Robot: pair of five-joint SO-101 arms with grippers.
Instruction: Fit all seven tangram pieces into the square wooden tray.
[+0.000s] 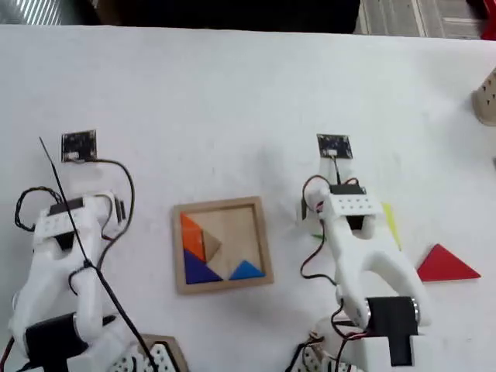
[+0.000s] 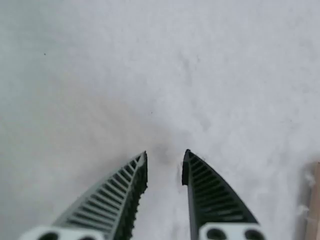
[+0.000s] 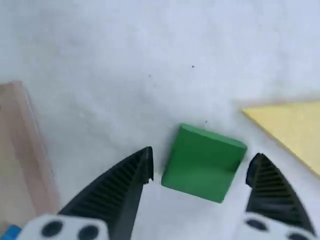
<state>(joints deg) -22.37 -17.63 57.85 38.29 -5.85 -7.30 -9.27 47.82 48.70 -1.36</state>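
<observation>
- Right gripper [image 3: 201,166]: jaws wide, holding nothing, set either side of the green square [image 3: 204,162], which lies flat on the table [image 1: 232,101] between the tray and the yellow piece
- Step in hand, by judgement: picking up the green square
  - the square sits a little skewed to the jaws, so turn the wrist until they meet two opposite flat sides, not the corners
  - lower fully before closing, as the piece is thin
  - keep the outer jaw clear of the yellow piece [image 3: 290,130], which lies near
- Left gripper [image 2: 165,159]: jaws narrowly parted, empty, over bare table beside the tray
- Square wooden tray [image 1: 219,204], between the two arms, contents:
  - orange parallelogram [image 1: 191,236] along one side
  - dark blue triangle [image 1: 200,270] in the corner below the orange
  - light blue triangle [image 1: 247,270] on the near edge
  - tan shape [image 1: 211,244] touching the orange; piece or bare floor, cannot tell
- Red triangle [image 1: 446,265]: on the table, well apart from the tray
</observation>
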